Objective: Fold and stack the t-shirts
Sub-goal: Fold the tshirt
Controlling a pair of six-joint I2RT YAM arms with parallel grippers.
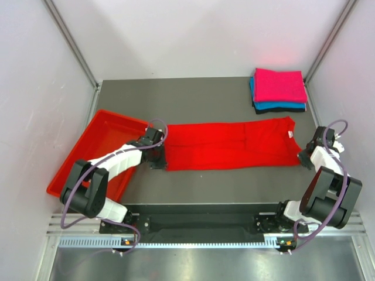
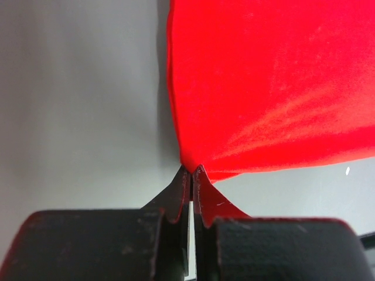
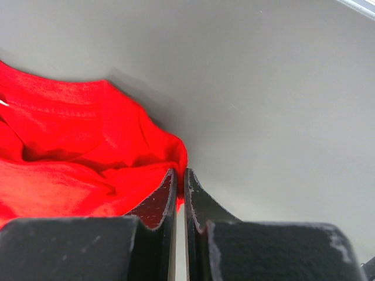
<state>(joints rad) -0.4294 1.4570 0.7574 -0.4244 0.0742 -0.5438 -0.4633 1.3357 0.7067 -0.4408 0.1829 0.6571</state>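
Left gripper (image 2: 192, 170): clenched, jaws pressed together on the near bottom corner of the red shirt (image 1: 228, 145); in the left wrist view the cloth draws down to a point right at the tips.
Right gripper (image 3: 180, 173): clenched too, jaws together with the shirt's shoulder edge bunched against the tips; it looks pinched, though the exact bite is hidden.
Why held so: one grip at each end of the near edge lets both arms lift that edge together and carry it across, so the cloth folds evenly rather than twisting.
Red shirt: lies flat as a long band across the middle of the top view, hem end at the left, collar end at the right, sleeves seemingly already turned in.
Finished pile: upper right of the top view, well apart from the red shirt; pink shirt (image 1: 280, 85) on top, teal shirt (image 1: 274, 106) under it, black shirt (image 1: 282, 110) showing only as a sliver at the bottom.
Tray (image 1: 75, 153): at the left, tilted, just beside the left arm, not touching the shirt.
Table (image 1: 199, 99): dark, bare between shirt and pile.
Stage: judged, three stacked, the last mid-fold.
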